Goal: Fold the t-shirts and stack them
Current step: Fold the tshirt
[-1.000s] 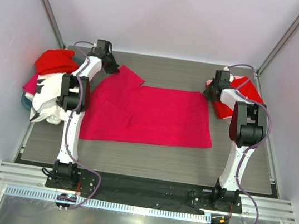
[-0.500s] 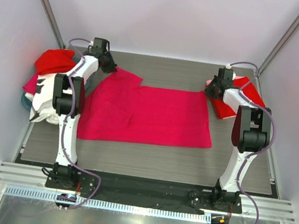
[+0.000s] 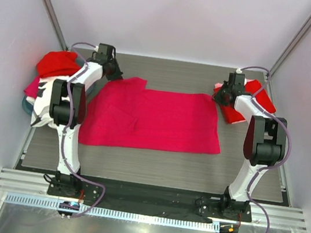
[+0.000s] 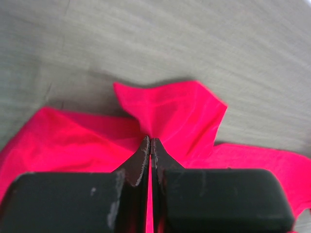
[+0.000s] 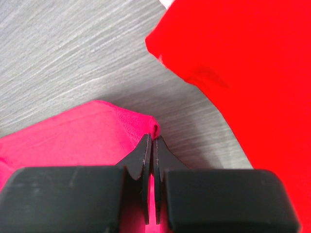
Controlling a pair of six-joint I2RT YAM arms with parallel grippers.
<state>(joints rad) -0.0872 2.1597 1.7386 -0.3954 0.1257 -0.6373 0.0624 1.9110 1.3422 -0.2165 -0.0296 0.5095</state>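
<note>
The left end effector [image 4: 149, 141] is pinched tight on a far corner of the crimson-pink cloth t-shirt [image 3: 155, 119], at ten o'clock of the garment. The right end effector [image 5: 151, 140] is clamped on its two o'clock corner. Holding both far corners likely serves to pull the shirt flat on the grey wood-grain tabletop [image 3: 154, 163] for folding. A bright red folded t-shirt [image 5: 243, 58] lies at two o'clock, seemingly the stack. A white t-shirt with black print [image 3: 49, 103] and a red crumpled t-shirt [image 3: 55, 63] wait at nine. No writing is legible.
</note>
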